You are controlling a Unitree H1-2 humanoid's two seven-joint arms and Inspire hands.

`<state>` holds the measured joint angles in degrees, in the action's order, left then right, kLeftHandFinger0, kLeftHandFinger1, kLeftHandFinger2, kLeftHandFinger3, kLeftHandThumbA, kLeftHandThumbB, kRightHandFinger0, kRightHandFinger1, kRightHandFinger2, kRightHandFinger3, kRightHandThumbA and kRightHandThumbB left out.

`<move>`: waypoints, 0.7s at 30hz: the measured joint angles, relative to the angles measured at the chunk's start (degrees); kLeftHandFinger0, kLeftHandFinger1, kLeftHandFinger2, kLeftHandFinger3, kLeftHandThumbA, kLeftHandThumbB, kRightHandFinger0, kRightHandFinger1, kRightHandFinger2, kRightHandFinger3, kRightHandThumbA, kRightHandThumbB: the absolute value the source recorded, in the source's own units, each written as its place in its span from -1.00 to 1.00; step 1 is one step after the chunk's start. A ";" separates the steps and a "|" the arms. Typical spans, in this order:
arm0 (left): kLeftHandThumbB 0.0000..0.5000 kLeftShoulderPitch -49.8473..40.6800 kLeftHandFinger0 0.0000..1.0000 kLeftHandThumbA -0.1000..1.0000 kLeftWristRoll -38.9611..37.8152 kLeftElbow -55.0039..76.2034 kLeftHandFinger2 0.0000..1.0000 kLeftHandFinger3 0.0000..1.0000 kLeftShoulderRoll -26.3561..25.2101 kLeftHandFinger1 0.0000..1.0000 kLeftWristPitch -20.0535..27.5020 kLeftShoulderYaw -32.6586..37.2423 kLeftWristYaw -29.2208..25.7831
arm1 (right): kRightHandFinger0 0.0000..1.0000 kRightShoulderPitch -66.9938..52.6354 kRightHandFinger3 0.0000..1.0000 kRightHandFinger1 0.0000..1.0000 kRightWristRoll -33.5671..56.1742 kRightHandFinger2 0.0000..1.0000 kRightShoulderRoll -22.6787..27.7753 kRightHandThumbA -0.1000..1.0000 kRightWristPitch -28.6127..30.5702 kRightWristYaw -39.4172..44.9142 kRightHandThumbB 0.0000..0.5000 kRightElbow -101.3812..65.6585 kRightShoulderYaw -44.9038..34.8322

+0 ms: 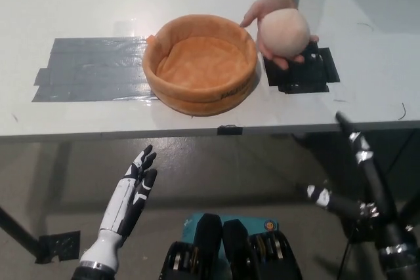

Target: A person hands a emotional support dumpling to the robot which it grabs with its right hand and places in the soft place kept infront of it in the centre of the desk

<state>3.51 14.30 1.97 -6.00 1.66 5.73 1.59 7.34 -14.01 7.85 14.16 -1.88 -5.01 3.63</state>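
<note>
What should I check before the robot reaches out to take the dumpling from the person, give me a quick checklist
1. Dumpling offered: ok, held in the person's hand over the desk, right of the orange bed.
2. Right hand free: ok, open, at the desk edge.
3. Orange bed empty: ok, nothing inside.
4. Left hand out of the way: ok, open, low at left.
5. Person's grip loose enough to release: cannot tell.
</note>
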 measured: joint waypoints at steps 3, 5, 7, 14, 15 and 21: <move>-1.00 0.01 1.00 1.00 0.01 -0.02 1.00 1.00 0.02 1.00 0.09 0.01 0.00 | 1.00 4.91 1.00 1.00 -2.34 1.00 0.06 0.93 -3.63 0.03 0.38 -5.76 -1.23; -1.00 0.00 1.00 1.00 0.04 -0.04 1.00 1.00 0.02 1.00 0.08 0.04 0.02 | 1.00 8.17 1.00 1.00 -3.04 1.00 0.23 0.89 -5.89 0.34 0.25 -6.98 -1.51; -1.00 0.00 1.00 1.00 0.06 -0.04 1.00 1.00 0.01 1.00 0.08 0.03 0.02 | 1.00 11.32 1.00 1.00 -3.73 1.00 0.44 0.86 -8.35 0.82 0.23 -7.36 -1.53; -1.00 0.04 1.00 1.00 0.17 -0.08 1.00 1.00 0.01 1.00 0.06 0.03 0.03 | 1.00 24.49 1.00 1.00 -7.58 1.00 3.11 0.85 -17.33 3.38 0.39 -1.14 0.03; -1.00 0.05 1.00 1.00 0.19 -0.08 1.00 1.00 0.01 1.00 0.06 0.04 0.03 | 1.00 26.55 1.00 1.00 -8.23 1.00 3.63 0.84 -18.48 3.81 0.39 0.79 0.66; -0.98 0.21 1.00 1.00 0.33 -0.07 1.00 1.00 0.01 1.00 0.07 0.02 0.02 | 1.00 39.49 1.00 1.00 -11.75 1.00 5.21 0.81 -24.84 6.16 0.52 15.79 5.10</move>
<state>3.71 14.63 1.90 -5.99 1.73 5.75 1.61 46.83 -25.76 13.06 -10.69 4.28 10.79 8.74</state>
